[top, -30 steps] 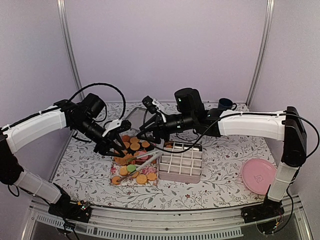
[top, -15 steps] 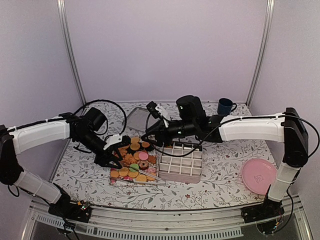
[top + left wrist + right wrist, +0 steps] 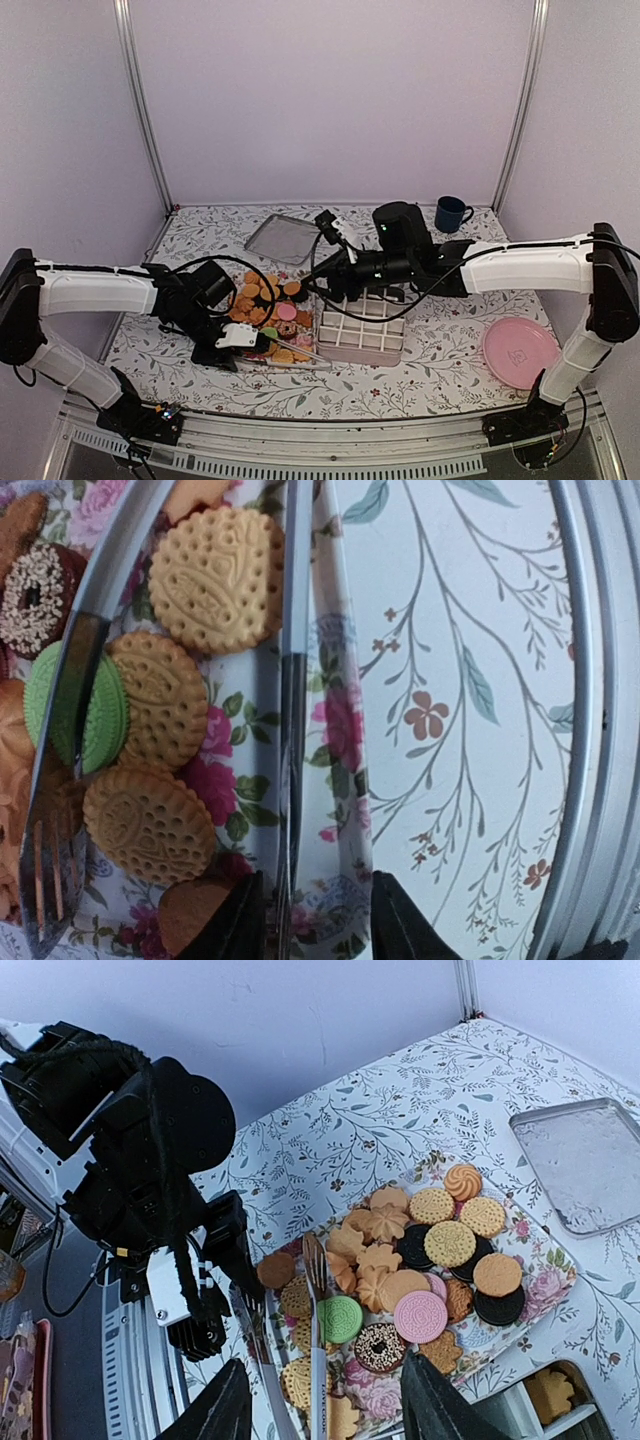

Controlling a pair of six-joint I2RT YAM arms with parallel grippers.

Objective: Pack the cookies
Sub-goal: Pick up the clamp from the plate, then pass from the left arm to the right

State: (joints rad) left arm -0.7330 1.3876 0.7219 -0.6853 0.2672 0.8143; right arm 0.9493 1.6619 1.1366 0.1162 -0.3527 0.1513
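Cookies on tray, seemingly touching crate

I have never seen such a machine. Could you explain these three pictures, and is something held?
Two robot arms are bolted to a table. One picture is taken from above; the other two come from cameras on the wrists. On the table lie a floral tray of cookies with tongs across it, a divided box, a steel tray, a pink plate and a mug. The left end effector has its jaws apart around one arm of the tongs, not clamped. The right end effector hovers open near the cookies, holding nothing.
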